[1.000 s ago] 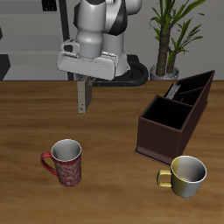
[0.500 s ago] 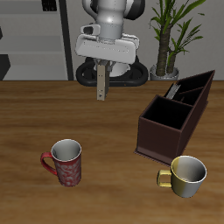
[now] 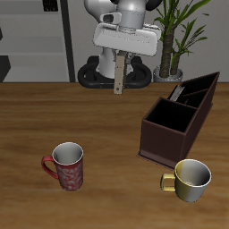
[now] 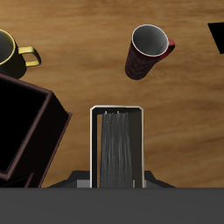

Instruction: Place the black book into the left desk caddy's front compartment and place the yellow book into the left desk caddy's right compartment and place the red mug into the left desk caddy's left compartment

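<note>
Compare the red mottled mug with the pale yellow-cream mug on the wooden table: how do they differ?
The red mottled mug has a patterned pinkish-red outside and grey inside; the pale yellow-cream mug is plain. The red mug stands apart in the open; the cream mug stands close beside the dark brown caddy. Both stand upright with handles pointing the same way.

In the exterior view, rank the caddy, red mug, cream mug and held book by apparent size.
1. left desk caddy
2. red mug and cream mug, about alike
3. yellow book in the gripper, seen edge-on, so unsure
</note>
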